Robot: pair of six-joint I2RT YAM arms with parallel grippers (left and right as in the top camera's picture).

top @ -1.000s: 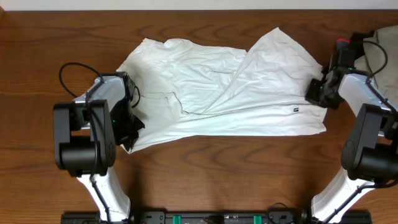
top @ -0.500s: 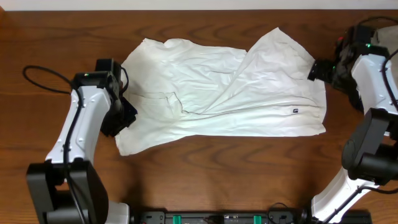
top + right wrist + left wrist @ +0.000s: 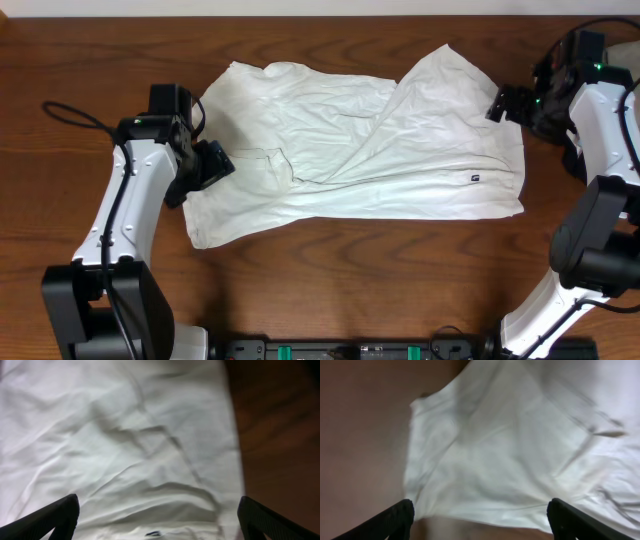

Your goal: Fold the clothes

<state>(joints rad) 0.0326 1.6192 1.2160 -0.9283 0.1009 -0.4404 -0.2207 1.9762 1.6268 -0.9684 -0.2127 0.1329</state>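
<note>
The clothes (image 3: pixel 360 140) are one large wrinkled white garment spread across the middle of the table, its right part folded over diagonally, with a small dark label near the lower right hem. My left gripper (image 3: pixel 207 165) hovers over the garment's left edge, open, with nothing between its fingers. In the left wrist view the cloth (image 3: pixel 510 450) lies below the open left gripper (image 3: pixel 482 527). My right gripper (image 3: pixel 500 103) is open at the garment's upper right edge. The right wrist view has creased white cloth (image 3: pixel 125 435) under the open right gripper (image 3: pixel 160 525).
Bare brown wooden table (image 3: pixel 330 290) surrounds the garment on all sides. A black cable (image 3: pixel 70 115) loops at the left by the left arm. A dark rail (image 3: pixel 350 350) runs along the front edge between the two arm bases.
Both grippers have opened and let go of the garment's edges. The left arm swung up and outward, and the right gripper moved up toward the far right; the garment lies still.
</note>
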